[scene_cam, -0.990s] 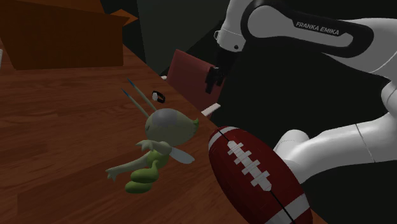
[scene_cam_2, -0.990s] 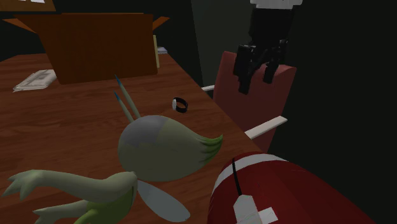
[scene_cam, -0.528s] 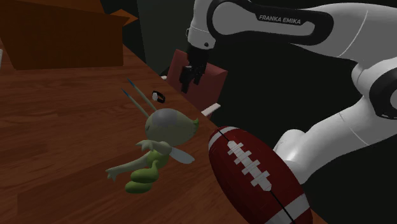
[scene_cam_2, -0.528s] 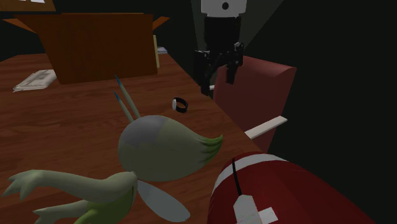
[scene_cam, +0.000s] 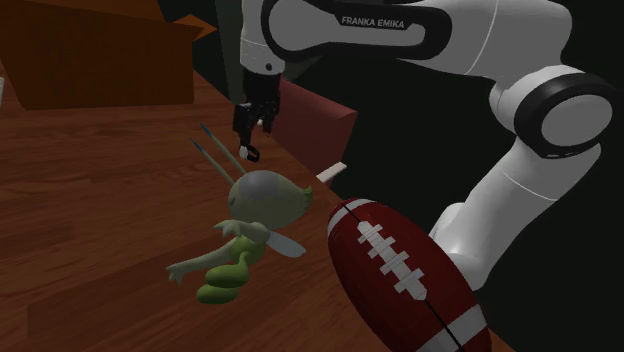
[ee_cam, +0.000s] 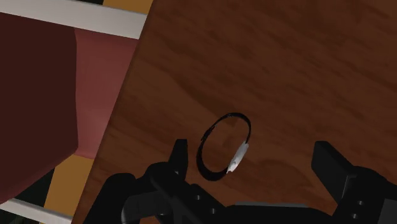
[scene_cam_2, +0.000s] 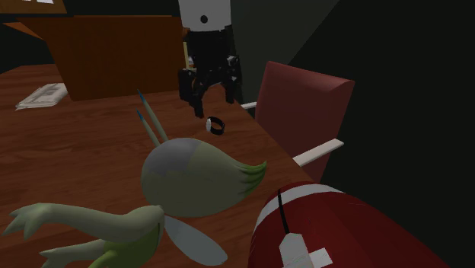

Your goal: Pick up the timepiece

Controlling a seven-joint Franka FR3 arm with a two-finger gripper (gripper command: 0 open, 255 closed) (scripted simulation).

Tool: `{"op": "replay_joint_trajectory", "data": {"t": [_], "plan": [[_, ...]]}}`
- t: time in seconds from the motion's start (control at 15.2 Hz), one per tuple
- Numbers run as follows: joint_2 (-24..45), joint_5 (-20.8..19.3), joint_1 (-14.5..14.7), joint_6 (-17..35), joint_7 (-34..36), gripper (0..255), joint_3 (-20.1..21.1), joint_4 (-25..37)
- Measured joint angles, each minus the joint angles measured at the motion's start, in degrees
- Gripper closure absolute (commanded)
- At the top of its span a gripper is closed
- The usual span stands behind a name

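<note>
The pincer [scene_cam_2: 211, 103] is spread wide above the wristwatch [scene_cam_2: 216, 126], which lies untouched on the bench [scene_cam_2: 76, 145], at 6 o'clock of the pincer in the second exterior view. Alignment is judged nearly complete. Descent, closing and lifting are still to be done.

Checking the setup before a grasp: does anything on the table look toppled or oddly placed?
The green toy figure lies toppled on the table. The watch rests on its side beneath the open gripper. Nothing looks damaged.

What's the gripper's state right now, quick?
Gripper: open, holding nothing, poised over the small black-banded, white-faced wristwatch on the brown wooden table.
</note>
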Motion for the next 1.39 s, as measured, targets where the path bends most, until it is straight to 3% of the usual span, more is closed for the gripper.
{"op": "replay_joint_trajectory", "data": {"t": [0.53,0.59,1.39], "plan": [[1.5,-0.4,0.2,5.3,0.4,0,0.3,-4.1],[1.6,-0.5,0.3,5.5,0.5,255,0.4,-4.2],[1.6,-0.5,0.3,4.8,0.6,255,0.4,-3.4]]}}
